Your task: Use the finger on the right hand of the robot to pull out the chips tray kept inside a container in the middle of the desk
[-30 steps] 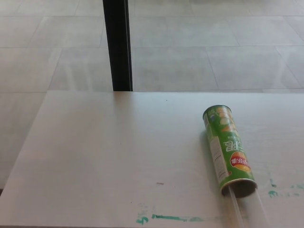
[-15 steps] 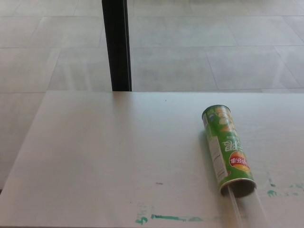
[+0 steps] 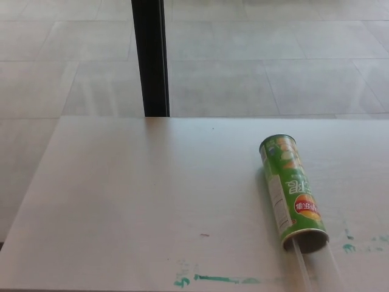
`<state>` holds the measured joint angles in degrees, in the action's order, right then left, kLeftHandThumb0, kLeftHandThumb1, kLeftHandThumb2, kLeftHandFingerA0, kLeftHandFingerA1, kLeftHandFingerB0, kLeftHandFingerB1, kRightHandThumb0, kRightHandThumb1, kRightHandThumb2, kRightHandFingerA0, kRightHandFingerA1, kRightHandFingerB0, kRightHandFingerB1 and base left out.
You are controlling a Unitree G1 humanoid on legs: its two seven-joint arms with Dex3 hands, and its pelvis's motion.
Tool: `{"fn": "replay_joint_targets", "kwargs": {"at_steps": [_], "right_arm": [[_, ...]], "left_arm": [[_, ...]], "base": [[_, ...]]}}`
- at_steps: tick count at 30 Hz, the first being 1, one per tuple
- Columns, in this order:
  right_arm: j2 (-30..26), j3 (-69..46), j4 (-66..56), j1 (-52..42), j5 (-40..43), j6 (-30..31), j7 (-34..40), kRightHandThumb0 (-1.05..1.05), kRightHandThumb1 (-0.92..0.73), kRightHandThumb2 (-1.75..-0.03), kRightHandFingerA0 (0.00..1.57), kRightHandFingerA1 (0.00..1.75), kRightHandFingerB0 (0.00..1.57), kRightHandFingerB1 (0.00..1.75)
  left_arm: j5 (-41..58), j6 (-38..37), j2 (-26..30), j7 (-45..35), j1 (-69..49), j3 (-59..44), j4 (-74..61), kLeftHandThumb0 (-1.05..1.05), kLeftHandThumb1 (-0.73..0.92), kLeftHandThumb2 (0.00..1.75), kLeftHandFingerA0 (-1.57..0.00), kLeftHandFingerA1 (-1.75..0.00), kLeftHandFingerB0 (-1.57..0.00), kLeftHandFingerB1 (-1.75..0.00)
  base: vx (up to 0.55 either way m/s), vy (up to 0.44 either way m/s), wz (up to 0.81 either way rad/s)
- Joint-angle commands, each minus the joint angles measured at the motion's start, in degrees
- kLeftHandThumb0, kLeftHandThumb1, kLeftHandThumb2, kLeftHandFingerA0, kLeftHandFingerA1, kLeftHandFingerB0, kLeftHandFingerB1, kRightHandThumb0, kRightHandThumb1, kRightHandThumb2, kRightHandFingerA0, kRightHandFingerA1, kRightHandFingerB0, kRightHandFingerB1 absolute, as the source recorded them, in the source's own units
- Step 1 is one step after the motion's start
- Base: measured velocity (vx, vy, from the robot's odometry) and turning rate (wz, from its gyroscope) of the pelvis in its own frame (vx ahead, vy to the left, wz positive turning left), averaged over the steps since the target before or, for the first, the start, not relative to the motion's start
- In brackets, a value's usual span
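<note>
Neither robot hand is in view, so the state of the fingers, spread, closed or gripping, cannot be told from the head view. At the near edge of the desk [image 3: 121,201], toward 6 o'clock, green paint smears [image 3: 219,279] run along the surface, with smaller green marks [image 3: 347,247] at 4 o'clock beside the can. The task object, a green chips can [image 3: 293,191], lies on its side at roughly 4 o'clock in the picture, right of the desk's middle, with its open mouth [image 3: 306,241] turned toward the near edge and its closed end pointing away toward 12 o'clock. A clear plastic chips tray [image 3: 316,267] projects from the mouth toward 6 o'clock and runs out of the picture at the bottom; it is translucent, and whether chips rest in it cannot be told. The inside of the can reads dark and its contents are not visible. Judged from this layout, the tray appears at least partly drawn out, but how much remains inside is not determinable, and no hand is in contact with it. Beyond the desk's far edge, at 11 o'clock, a black vertical post [image 3: 150,58] stands on the pale tiled floor [image 3: 273,61].
</note>
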<state>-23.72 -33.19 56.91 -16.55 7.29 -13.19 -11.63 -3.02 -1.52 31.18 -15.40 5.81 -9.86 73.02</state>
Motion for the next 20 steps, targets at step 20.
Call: {"fn": "replay_joint_targets", "kwargs": {"at_steps": [20], "right_arm": [[-1.76, 1.82, -1.17, -0.36, 3.04, 1.79, 0.47, -0.18, -0.68, -0.61, 0.63, 0.75, 0.22, 0.35]], "left_arm": [[0.28, 0.62, -0.10, 0.44, 0.17, 0.20, 0.24, -0.49, 0.74, 0.62, -0.61, -0.65, -0.54, -0.54]], "base": [[0.00, 0.000, 0.00]]}}
